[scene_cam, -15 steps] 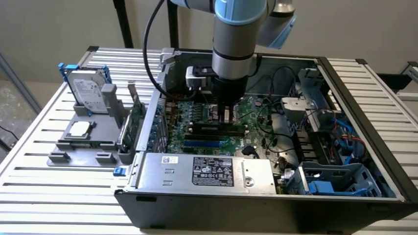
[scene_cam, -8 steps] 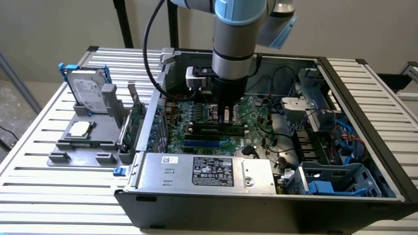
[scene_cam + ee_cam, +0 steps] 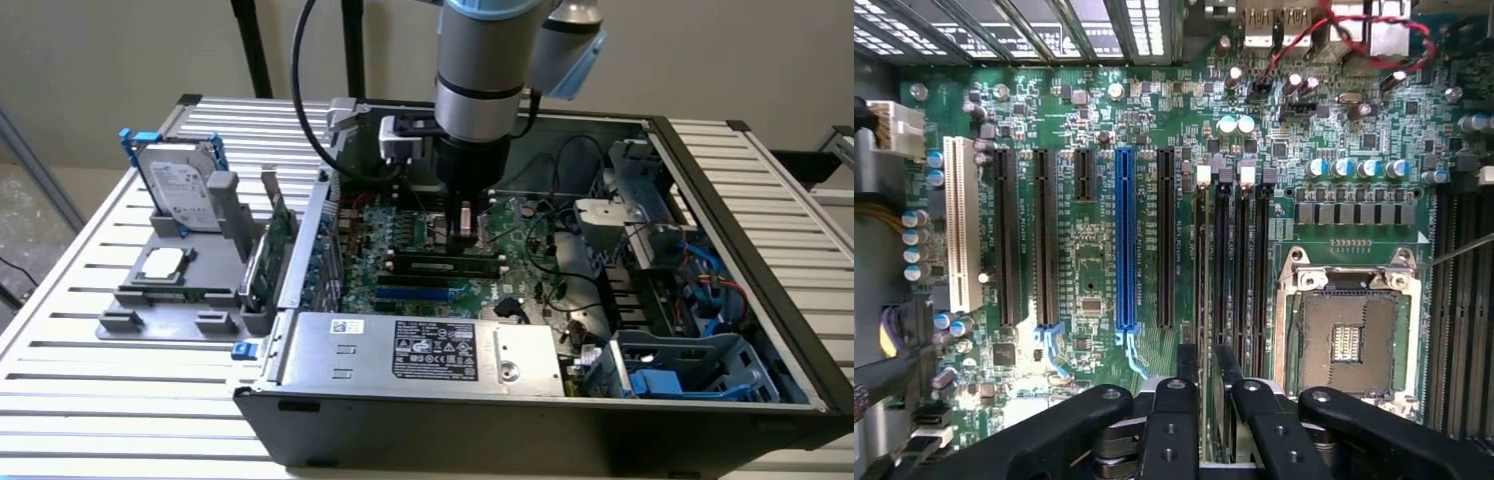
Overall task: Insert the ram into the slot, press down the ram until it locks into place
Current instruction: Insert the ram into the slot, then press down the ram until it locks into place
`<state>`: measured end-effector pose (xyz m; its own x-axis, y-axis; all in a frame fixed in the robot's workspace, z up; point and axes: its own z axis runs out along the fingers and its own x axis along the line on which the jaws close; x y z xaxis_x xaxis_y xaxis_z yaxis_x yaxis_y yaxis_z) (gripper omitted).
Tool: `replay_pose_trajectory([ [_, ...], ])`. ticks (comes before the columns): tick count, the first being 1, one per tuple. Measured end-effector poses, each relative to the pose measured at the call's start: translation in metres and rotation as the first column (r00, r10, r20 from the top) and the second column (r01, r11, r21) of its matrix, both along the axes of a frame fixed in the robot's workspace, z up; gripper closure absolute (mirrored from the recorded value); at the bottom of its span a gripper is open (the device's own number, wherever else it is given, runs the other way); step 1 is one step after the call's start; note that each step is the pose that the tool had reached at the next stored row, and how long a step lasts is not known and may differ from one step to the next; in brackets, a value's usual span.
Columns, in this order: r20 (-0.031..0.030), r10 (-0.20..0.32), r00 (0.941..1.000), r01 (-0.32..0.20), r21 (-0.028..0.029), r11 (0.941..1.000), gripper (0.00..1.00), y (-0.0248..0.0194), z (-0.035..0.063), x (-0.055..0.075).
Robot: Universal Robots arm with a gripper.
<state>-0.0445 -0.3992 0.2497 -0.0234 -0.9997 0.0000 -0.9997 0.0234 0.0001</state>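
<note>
Ram seated on edge in slot among parallel black sockets; hovered directly over it with gripper, fingers parted slightly, clamped on nothing.

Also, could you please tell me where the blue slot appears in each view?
Exterior view: blue slot between the black memory slots and the grey power-supply box.
Wrist view: blue slot between two black expansion slots.
Shared landmark: the memory slots, parallel to it, by the gripper.
</note>
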Motion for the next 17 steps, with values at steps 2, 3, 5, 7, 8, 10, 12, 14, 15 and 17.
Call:
replay_pose_trajectory([
  [2,-0.0026,0.0,1.0,0.0,0.0002,1.0,0.81,0.0,0.0026,0.0],
  [3,-0.0036,0.0,1.0,0.0,0.0003,1.0,0.87,0.0,0.0026,0.0],
  [5,-0.0039,0.0,1.0,0.0,0.0002,1.0,0.89,0.0,0.0026,0.0],
  [7,-0.004,0.0,1.0,0.0,0.0002,1.0,0.89,0.0,0.0026,0.0],
  [8,-0.004,0.0,1.0,0.0,0.0001,1.0,0.89,0.0,0.0027,0.0],
  [10,-0.004,0.0,1.0,0.0,0.0001,1.0,0.89,0.0,0.0027,0.0],
  [12,-0.004,0.0,1.0,0.0,0.0001,1.0,0.89,0.0,0.0027,0.0],
  [14,-0.004,0.0,1.0,0.0,0.0001,1.0,0.89,0.0,0.0027,0.0],
  [15,-0.004,0.0,1.0,0.0,0.0001,1.0,0.89,0.0,0.0027,0.0],
  [17,-0.004,0.0,1.0,0.0,0.0001,1.0,0.89,0.0,0.0027,0.0],
])
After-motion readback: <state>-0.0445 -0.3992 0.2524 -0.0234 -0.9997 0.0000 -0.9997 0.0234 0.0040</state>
